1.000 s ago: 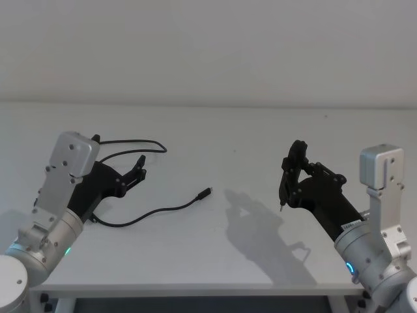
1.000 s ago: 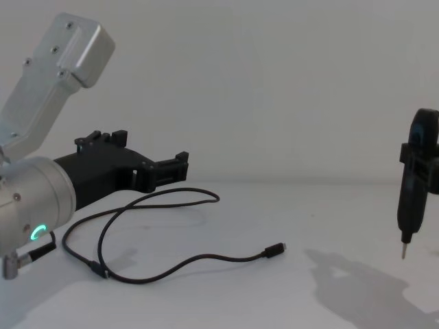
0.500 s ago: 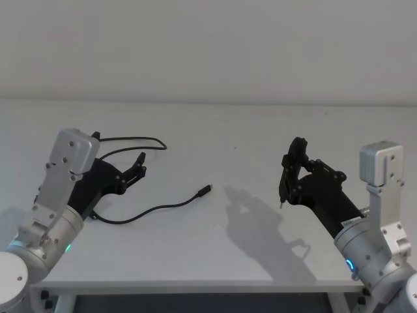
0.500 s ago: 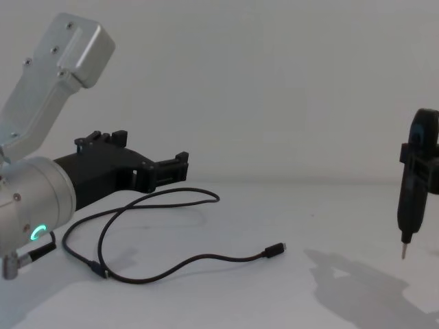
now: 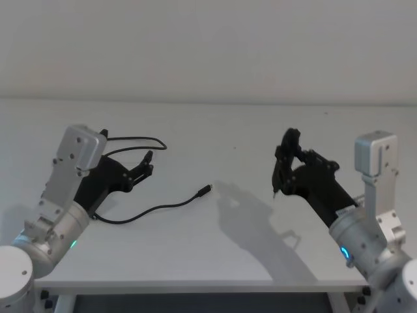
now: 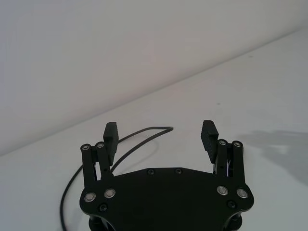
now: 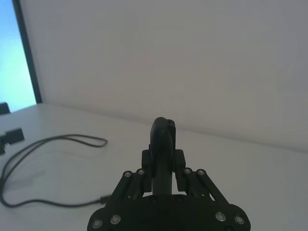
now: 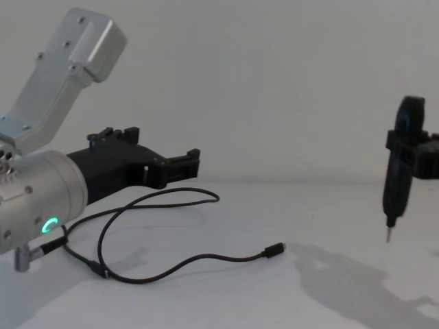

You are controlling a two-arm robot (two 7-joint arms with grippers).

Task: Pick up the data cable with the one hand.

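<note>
The data cable (image 5: 171, 205) lies loosely looped on the white table, one small plug (image 5: 205, 191) pointing toward the middle. From the chest view the data cable (image 8: 206, 258) rests flat, its far loop under my left gripper (image 8: 192, 164). That left gripper (image 5: 148, 164) hovers open just above the loop and holds nothing. In the left wrist view the left gripper (image 6: 159, 128) has its pads (image 6: 110, 131) wide apart, with the cord (image 6: 139, 134) on the table beyond them. My right gripper (image 7: 162, 166) is shut on a slim black pen-like tool (image 5: 284, 156), held upright above the table's right side.
The white table (image 5: 215, 254) has its front edge close to me, and a plain wall stands behind it. A short black lead with a silver plug (image 8: 38, 250) hangs off my left arm. The pen-like tool (image 8: 398, 178) has its tip off the surface.
My left gripper has moved a little forward and toward the middle, above the cable's loop. The right arm has shifted slightly left and up with the tool. The cable has not moved.
</note>
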